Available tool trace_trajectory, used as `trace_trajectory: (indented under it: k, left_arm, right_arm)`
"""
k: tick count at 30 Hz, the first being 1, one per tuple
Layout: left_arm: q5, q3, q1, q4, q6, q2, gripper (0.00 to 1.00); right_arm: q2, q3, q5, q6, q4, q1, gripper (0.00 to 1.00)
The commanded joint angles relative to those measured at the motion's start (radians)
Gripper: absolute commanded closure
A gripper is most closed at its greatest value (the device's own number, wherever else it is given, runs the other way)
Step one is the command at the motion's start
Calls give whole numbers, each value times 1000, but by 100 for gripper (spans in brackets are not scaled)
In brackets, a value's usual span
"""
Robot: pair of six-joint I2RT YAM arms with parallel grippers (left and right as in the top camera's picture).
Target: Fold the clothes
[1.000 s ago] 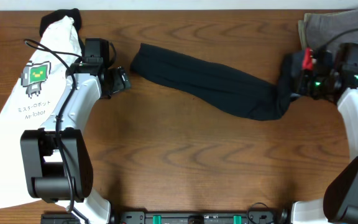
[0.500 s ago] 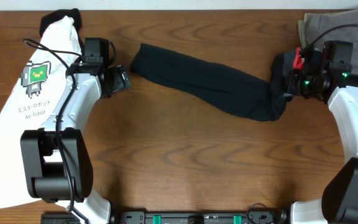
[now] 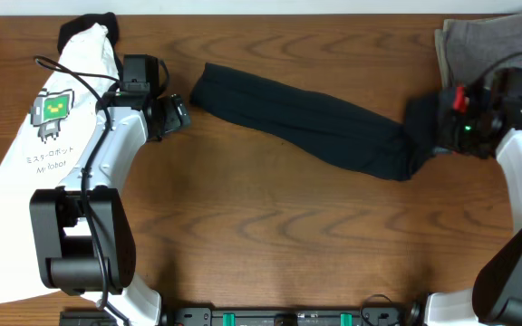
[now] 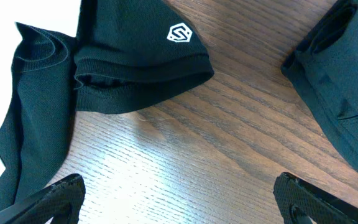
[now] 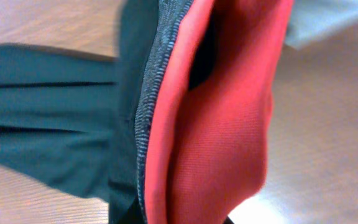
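**Waist end tugged farther from the white T-shirt**

Since half a second ago: waist end of the black trousers (image 3: 315,127) pulled a little farther from the white T-shirt (image 3: 25,181), and a little lower in the overhead view. Done by the right gripper (image 3: 444,122), clamped on that end. Up close in the right wrist view, the waistband (image 5: 216,137) beside dark trouser cloth: a narrow grey edge with a wide coral-red lining, bunched up.

Stretched out in one long slanted strip on the table (image 3: 270,244). Leg end close to the T-shirt, waist end well away from it.

No change at the left gripper (image 3: 172,116): parked just beside the T-shirt, close to the leg end. Fingers wide apart over bare wood, holding nothing. Near them, a black cloth with a small white logo (image 4: 142,56).

Farthest from the T-shirt, just past the right gripper: a grey-olive folded cloth (image 3: 488,41).

Counted: one pair of black trousers, one white T-shirt, one grey-olive folded cloth, two grippers.
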Motion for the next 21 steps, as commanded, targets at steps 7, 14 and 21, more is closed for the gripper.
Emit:
trace_trajectory:
  k: [7,14,21]
  left_arm:
    - [-3,11,3,2,-8,-10,2]
    - [45,11,3,3,52,-10,2]
    - [49,11,3,19,52,2,2]
  right_arm:
    - [-14,14,146,61,-80,-56,68]
    - [-14,14,155,85,-108,-57,47]
    - [-14,14,155,85,-158,-69,48]
